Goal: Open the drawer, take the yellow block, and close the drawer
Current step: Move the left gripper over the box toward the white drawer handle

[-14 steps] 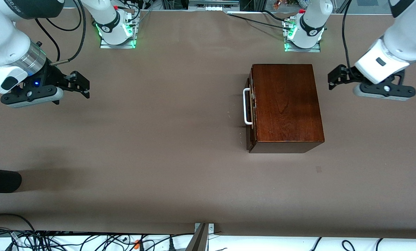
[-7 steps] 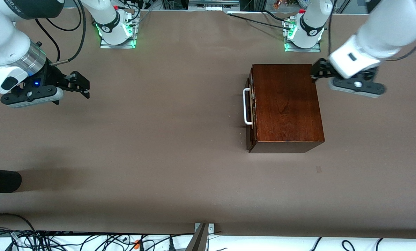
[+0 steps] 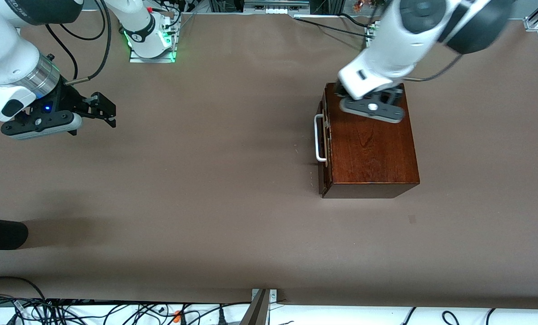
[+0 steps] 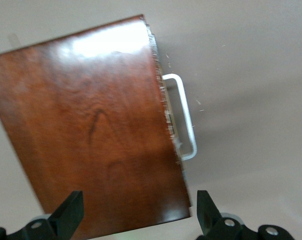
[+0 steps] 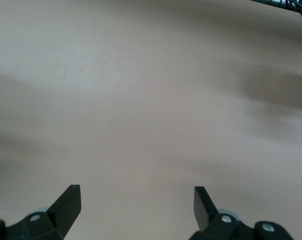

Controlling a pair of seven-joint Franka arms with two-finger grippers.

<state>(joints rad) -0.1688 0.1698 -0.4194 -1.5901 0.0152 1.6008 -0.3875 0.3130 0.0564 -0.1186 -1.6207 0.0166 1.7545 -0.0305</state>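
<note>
The dark reddish-brown wooden box stands toward the left arm's end of the table. Its drawer is shut, and its white U-shaped handle faces the right arm's end. My left gripper hangs open over the top of the box, at the end nearest the arm bases. In the left wrist view the open gripper straddles the box top, with the handle to one side. My right gripper waits open over bare table, as its wrist view shows. The yellow block is hidden.
A dark rounded object juts in at the table's edge at the right arm's end, nearer the front camera. Cables lie along the table's near edge. The right arm's base stands at the table's back edge.
My left arm has swung from beside the box toward the right arm's end, and its gripper is now over the box top. The right arm and the box have not moved.
</note>
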